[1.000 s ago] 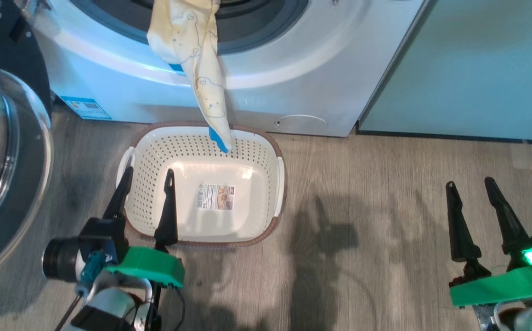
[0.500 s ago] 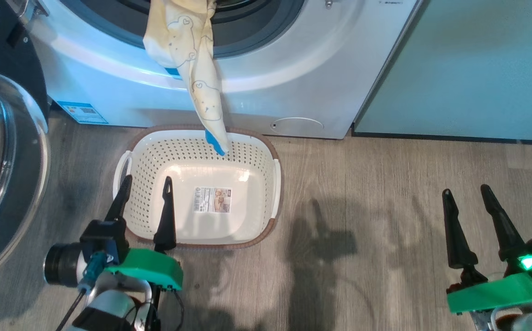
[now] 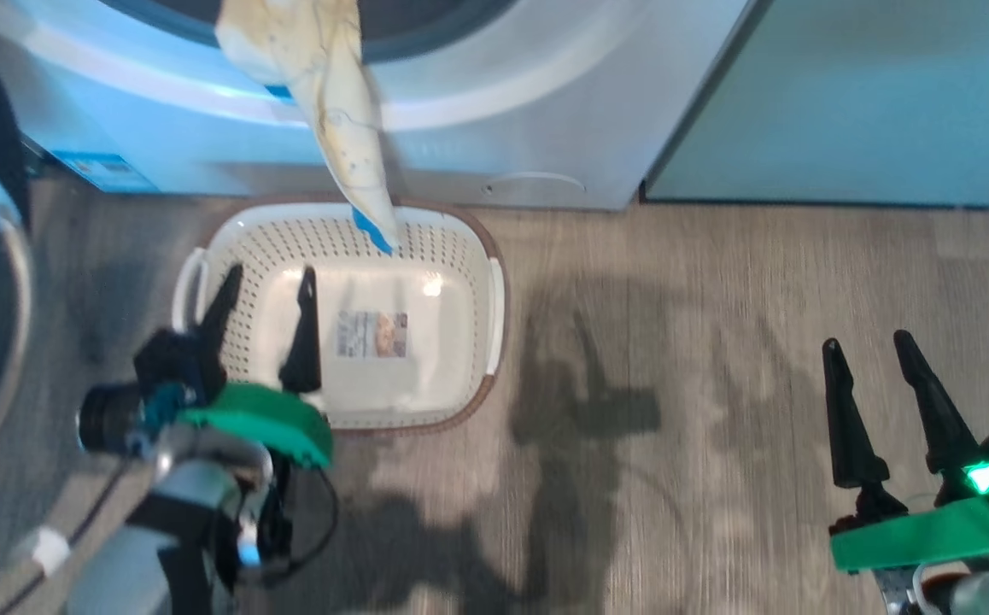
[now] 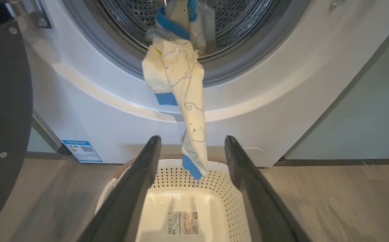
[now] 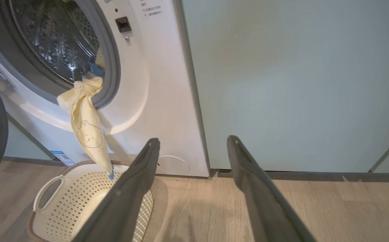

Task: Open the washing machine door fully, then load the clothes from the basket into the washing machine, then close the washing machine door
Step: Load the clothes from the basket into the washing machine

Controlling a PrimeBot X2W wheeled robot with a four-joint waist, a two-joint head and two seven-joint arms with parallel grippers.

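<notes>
Grey floor (image 3: 716, 342) runs up to the washer (image 4: 282, 67), and the basket (image 3: 289, 239) sits right in front of it. The clothes (image 4: 181, 87) lie half in the drum (image 4: 241, 16) and half out. They hang down the washer's front, with the blue tip at the basket's back rim. That is the worry: the hanging part looks heavy and may pull the rest out, back into the basket. If the door (image 4: 3, 117), wide open at the washer's side, swings shut now, it would pinch the cloth. Inside the basket lies a sticker (image 3: 372, 333). The left gripper (image 3: 271, 273), above the basket, and the right gripper (image 3: 867, 340), well out from the washer, both have fingers apart and hold nothing.
</notes>
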